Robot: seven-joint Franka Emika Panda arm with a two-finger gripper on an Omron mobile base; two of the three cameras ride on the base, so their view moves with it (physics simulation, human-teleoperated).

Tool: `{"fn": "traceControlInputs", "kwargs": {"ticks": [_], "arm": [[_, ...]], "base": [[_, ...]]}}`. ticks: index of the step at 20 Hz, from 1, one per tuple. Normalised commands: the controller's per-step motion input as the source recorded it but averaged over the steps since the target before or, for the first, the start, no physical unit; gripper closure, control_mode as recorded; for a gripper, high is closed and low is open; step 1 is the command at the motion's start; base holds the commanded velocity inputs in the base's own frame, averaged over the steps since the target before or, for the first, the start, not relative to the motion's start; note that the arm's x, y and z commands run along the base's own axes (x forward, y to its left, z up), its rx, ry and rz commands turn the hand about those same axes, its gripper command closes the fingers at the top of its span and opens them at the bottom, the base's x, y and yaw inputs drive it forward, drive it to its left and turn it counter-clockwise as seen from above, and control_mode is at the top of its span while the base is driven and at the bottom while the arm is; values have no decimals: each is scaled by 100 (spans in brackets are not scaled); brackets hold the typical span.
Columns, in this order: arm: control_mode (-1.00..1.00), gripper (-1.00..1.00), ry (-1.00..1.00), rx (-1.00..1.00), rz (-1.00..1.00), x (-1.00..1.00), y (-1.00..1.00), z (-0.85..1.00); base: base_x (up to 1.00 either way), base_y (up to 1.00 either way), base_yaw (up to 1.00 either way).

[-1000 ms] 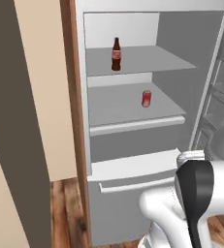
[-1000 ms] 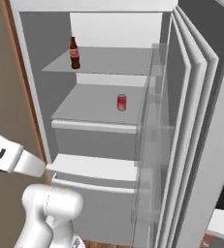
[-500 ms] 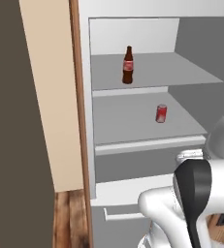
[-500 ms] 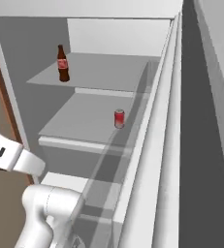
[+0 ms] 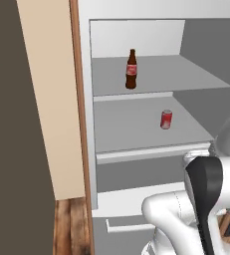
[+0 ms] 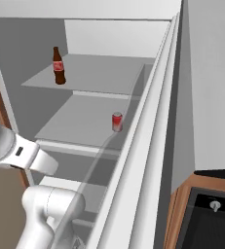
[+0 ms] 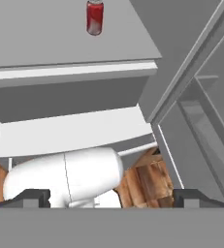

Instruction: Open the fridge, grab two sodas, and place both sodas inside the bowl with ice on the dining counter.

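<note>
Hand view: your gripper hangs low before the open fridge, aimed down toward the lower drawer, its dark fingertips spread wide and empty. The red can, a smooth cylinder with a silver top, stands on the middle shelf; the brown glass bottle stands upright one shelf above.

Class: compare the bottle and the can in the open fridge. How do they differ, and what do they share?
The bottle is tall, dark-brown and narrow-necked; the can is short, red and silver-topped. The bottle stands on the upper shelf, the can on the lower shelf. Both stand upright, untouched.
</note>
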Motion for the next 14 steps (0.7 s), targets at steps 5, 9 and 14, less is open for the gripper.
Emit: {"fn": "traceControlInputs", "kwargs": {"ticks": [5, 9, 14], "arm": [[-100, -100, -13, 21, 5, 66, -30, -26], [-100, -100, -21, 15, 14, 62, 1, -12], [-100, -100, -28, 9, 10, 47, 0, -6]], "base": [[0, 0, 0], [0, 0, 0], [0, 0, 0]]}}
